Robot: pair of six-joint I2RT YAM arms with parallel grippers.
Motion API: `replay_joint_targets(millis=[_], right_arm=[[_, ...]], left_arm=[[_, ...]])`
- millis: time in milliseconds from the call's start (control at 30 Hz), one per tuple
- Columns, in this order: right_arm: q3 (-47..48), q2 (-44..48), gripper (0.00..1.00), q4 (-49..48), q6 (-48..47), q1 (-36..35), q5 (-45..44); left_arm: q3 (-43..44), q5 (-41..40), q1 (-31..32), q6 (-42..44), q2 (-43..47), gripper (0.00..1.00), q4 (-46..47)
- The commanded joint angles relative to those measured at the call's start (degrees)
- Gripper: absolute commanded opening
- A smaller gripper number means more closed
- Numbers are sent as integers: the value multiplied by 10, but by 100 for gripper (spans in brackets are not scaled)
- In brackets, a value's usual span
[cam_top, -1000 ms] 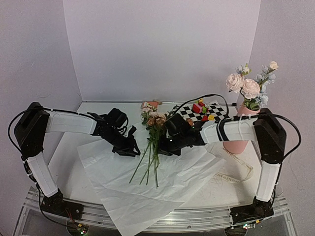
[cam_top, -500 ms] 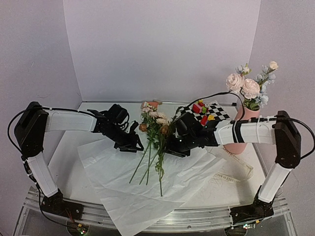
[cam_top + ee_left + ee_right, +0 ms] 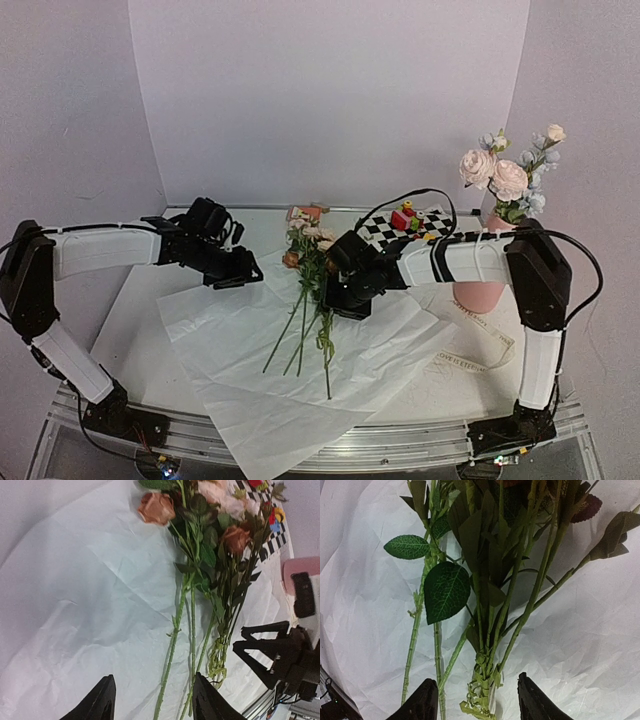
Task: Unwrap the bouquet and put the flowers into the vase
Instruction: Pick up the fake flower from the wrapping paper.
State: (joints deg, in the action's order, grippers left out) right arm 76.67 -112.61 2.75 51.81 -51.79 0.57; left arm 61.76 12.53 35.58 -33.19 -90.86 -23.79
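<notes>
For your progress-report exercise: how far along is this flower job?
Done: white paper spread open, flowers bare on it. In hand: nothing; left fingers and right fingers stand open, the right over the stems. Left: moving the flowers into the pink vase.

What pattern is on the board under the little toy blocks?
Black-and-white checks on the board, clearest in the top external view.

My right arm [image 3: 470, 262] hides the vase's [image 3: 480, 297] middle; left of the vase, I can make out the tiny blocks [image 3: 405, 217].
</notes>
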Motion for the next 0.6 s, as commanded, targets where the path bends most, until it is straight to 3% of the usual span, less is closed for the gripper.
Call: replay_joint_targets(millis=[0, 300, 433, 567], right_arm=[[42, -39, 54, 43, -1, -2, -11], [82, -81, 43, 61, 5, -2, -17], [85, -78, 19, 77, 7, -2, -14], [59, -19, 3, 80, -10, -1, -15]], left_arm=[[-19, -41, -24, -8, 51, 54, 10], [-32, -41, -30, -10, 69, 54, 2], [-34, -40, -32, -5, 67, 54, -3], [-30, -41, -33, -1, 71, 54, -8]])
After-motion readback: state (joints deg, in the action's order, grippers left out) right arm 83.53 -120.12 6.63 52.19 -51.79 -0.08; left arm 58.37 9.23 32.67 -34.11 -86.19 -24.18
